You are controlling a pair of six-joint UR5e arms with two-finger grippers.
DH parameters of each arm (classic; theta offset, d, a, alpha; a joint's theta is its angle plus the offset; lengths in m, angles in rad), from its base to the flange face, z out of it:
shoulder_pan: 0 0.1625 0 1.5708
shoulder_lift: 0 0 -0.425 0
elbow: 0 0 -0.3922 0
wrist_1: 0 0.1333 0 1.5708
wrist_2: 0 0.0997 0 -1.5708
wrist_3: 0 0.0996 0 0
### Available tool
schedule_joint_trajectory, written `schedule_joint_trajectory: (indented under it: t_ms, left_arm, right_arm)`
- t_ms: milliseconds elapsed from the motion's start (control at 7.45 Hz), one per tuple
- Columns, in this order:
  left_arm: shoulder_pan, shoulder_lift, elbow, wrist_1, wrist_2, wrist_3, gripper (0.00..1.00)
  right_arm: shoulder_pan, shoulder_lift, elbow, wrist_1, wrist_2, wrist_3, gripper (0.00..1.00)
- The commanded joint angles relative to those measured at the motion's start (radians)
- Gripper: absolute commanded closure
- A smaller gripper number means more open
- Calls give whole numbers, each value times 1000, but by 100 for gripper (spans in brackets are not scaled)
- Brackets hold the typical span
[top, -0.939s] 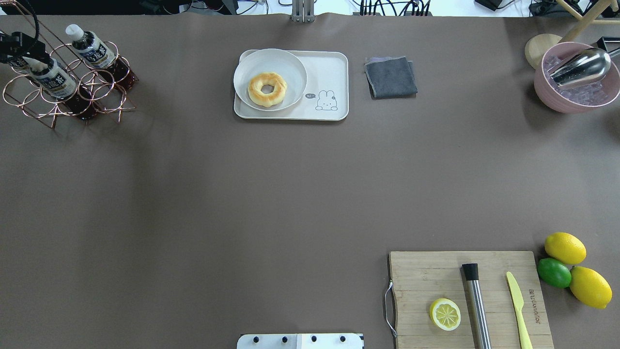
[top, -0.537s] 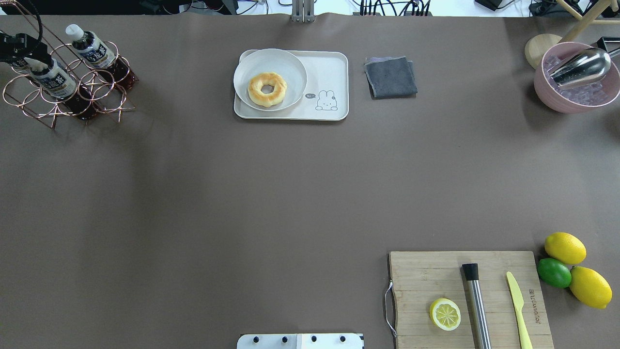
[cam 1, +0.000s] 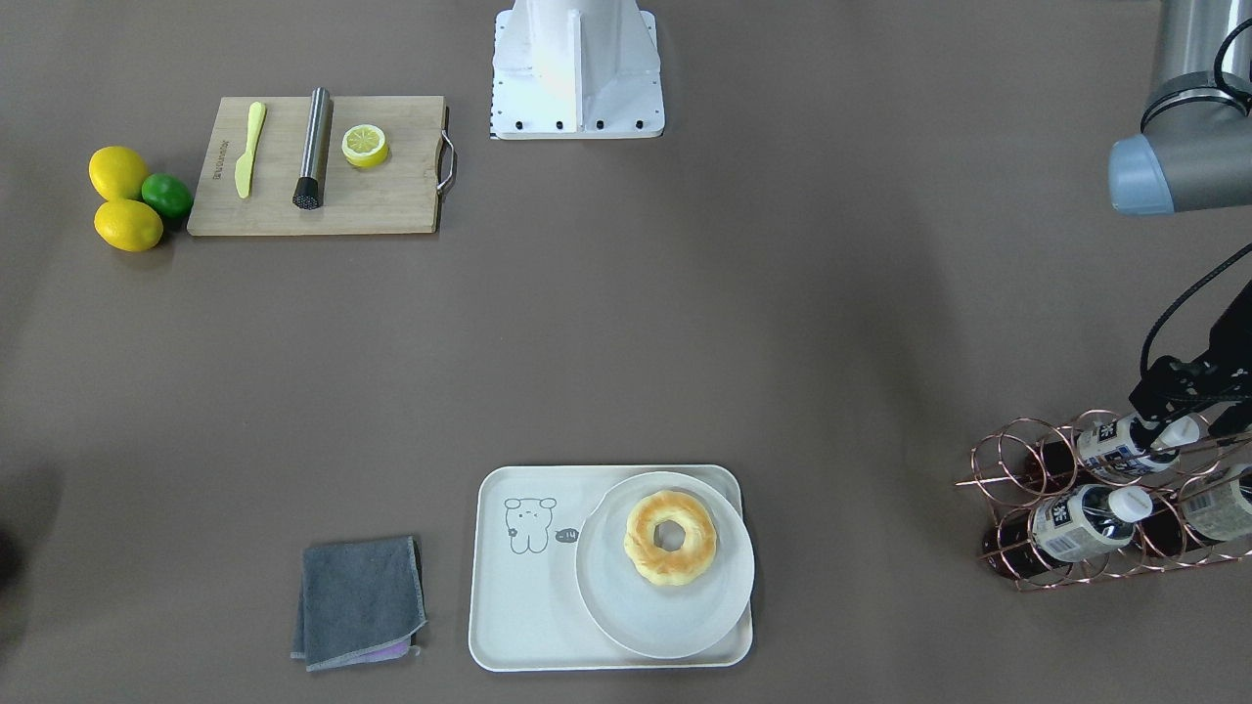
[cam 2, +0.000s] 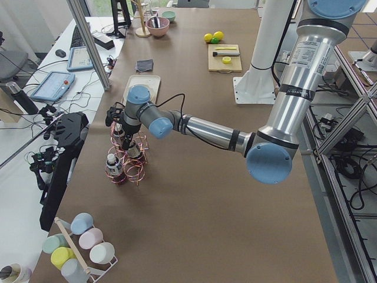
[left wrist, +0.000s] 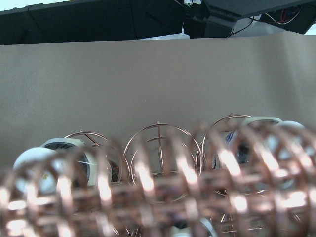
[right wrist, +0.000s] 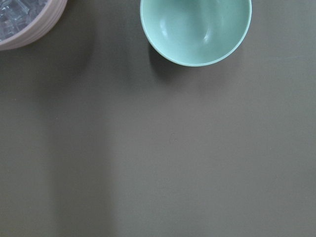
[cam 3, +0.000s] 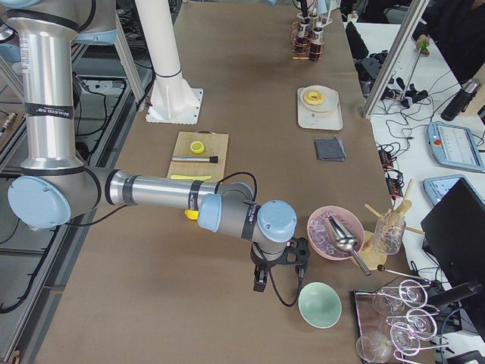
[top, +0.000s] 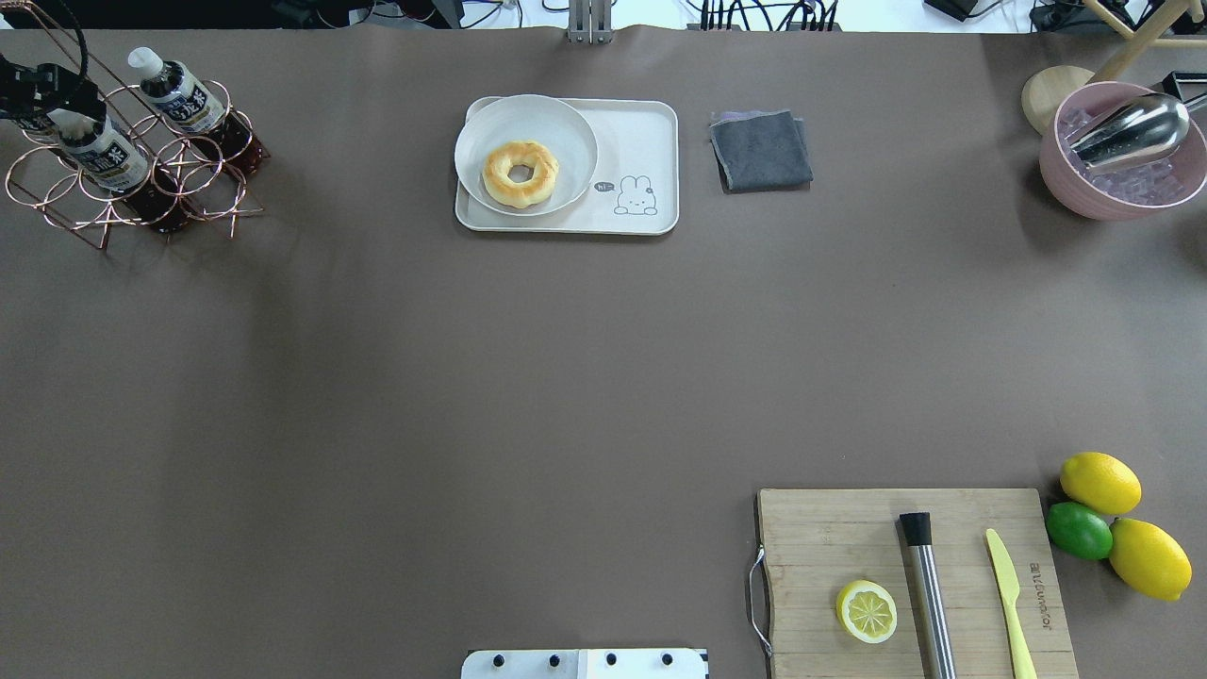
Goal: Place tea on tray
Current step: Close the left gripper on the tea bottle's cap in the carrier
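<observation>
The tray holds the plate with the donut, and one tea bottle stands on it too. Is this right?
Not quite. The tray holds the plate with the donut, but no tea bottle stands on it. The tea bottles are in the rack. The overhead view shows this.

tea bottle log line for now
left end effector: at tea bottle cap | tea bottle: in copper rack | tray: no bottle

A doughnut [top: 520, 173] is being carried by a round white plate [top: 570, 130]. A lemon half [top: 866, 611], a steel muddler [top: 930, 604] and a yellow knife [top: 1009, 594] are being borne by a wooden cutting board [top: 820, 547].
</observation>
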Motion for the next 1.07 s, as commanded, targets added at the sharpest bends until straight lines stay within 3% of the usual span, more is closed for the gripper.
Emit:
schedule_joint_trajectory:
  t_ms: [0,134,537,805,939]
  left_arm:
    - [0,-3,3,-17,-2,-6,18]
    - [-2,-1,-3,-16,-6,-6,20]
    - [-6,10,-26,-6,-9,2,40]
    - [-9,16,-26,-14,-9,8,67]
    - [-9,16,-27,-16,-9,8,86]
  right_arm:
    - [0,3,0,0,-1,0,0]
    - [0,3,0,0,0,0,0]
    - [2,1,0,0,-1,0,0]
    - [2,-2,-1,0,-1,-2,0]
    - [2,-6,-1,0,-1,-2,0]
